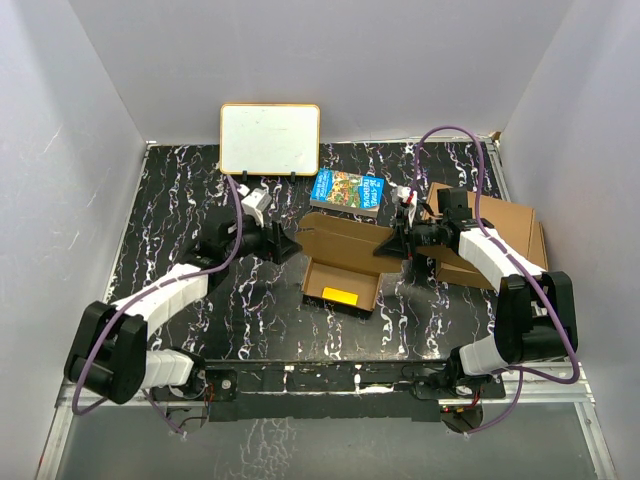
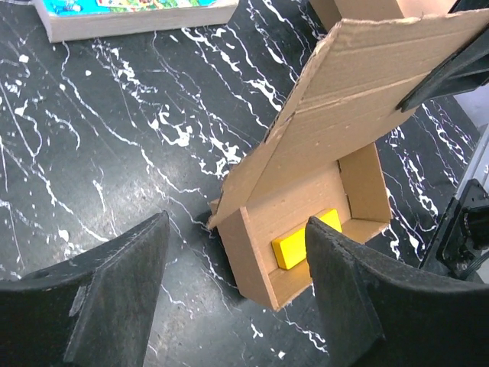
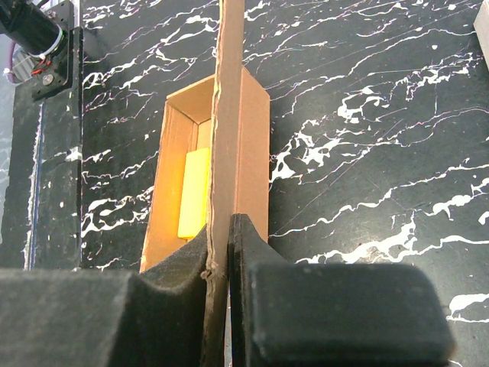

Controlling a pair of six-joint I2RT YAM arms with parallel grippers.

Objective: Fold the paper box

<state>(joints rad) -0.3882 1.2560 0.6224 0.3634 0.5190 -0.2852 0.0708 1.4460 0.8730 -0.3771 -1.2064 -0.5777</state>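
Forward, right gripper tight on paper box flap; left gripper agape.

Half hidden behind the lid of the paper box: yellow block, perhaps foam; book cropped at top edge.

readable text ("Treehouse" in book title)

My left pincer and right pincer: black. Paper box plain brown, yellow block inside. Tabletop black, white-veined. Far book blue.
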